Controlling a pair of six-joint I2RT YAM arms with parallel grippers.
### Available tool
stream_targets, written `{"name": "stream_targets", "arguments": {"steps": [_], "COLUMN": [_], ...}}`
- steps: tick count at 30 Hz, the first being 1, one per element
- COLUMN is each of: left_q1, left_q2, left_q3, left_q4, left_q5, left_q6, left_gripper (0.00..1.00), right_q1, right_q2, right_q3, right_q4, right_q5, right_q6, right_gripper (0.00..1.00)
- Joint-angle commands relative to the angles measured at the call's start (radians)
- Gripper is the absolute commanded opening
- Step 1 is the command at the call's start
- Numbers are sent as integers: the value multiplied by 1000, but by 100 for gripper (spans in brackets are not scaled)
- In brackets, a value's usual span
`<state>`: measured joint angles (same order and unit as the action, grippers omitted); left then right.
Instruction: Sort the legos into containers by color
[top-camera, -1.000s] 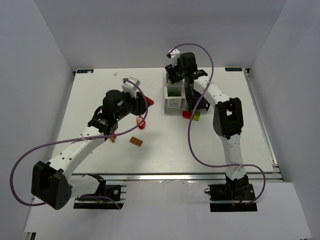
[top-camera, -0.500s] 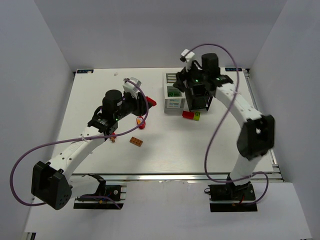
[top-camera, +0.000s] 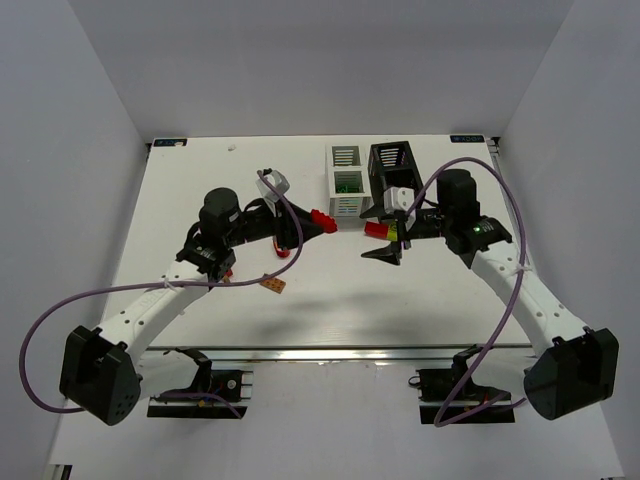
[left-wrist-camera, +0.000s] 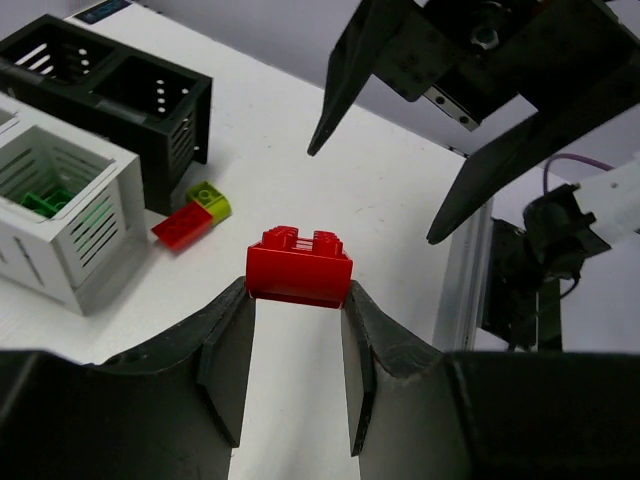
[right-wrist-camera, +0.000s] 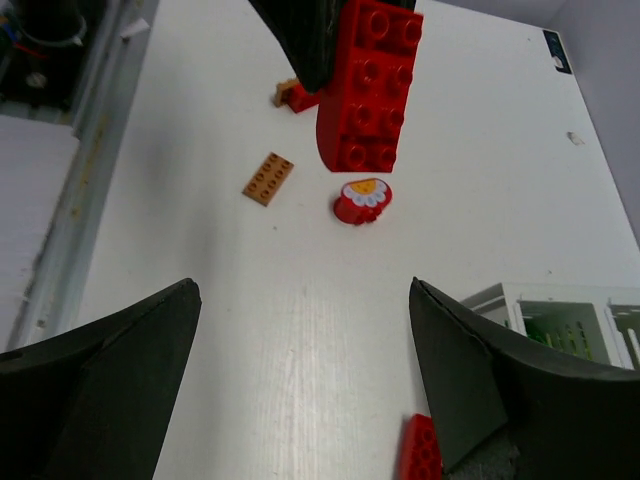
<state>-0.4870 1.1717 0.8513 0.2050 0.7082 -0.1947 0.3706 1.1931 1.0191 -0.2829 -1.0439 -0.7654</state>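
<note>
Pinched a red brick in the left claw at mid-frame of the top view, long axis running left to right. Found the white box just up and right of that brick and the black box further right, so judged the left arm's reach short. Showed the right claw spread and empty, right of centre, facing the brick.

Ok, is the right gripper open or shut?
Open. The right gripper has its fingers wide apart, with nothing held between them.
</note>
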Motion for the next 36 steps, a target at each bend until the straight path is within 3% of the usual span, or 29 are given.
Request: {"name": "stream_targets", "arguments": {"steps": [1,5,18,21,24,25,26,29,30,32,36], "left_q1": [-10,-28,-85,-87,-87,-88,-90,-110,-119,-150,-171], "left_q2": [-47,-44,-40,-40,6,32,93,221,252,357,553], "left_q3": [-18,-37,-46,-54,-41,-22,38,158,188,256,510], "left_q4": [86,116,66,79,113,102,85,59,60,45,-7], "left_q5": [109,140,131,96,14,-10,-33,-79,-111,-141,-193], "left_q6": [17,18,109,109,97,90,78,46,44,58,83], "left_gripper": [5,5,4,4,3,2,1,0,0,0,0], "right_q1": [-2,-1,4,5,-10,-27,-51,-166,-229,-292,-451], "right_q2": [-40,-20,11,-6,-68,-91,-114,-266,-295,-373,-461], "right_q3": [9,18,4,42,78,78,75,18,-20,-48,-68], "right_q4": [46,146,252,226,263,305,323,404,425,465,470], "right_q5": [-113,-131,-94,43,425,550,574,581,568,529,444], "right_q6": [97,253,403,406,501,588,625,736,758,819,879], "right_gripper": [89,89,89,89,89,86,80,18,10,0,0]}}
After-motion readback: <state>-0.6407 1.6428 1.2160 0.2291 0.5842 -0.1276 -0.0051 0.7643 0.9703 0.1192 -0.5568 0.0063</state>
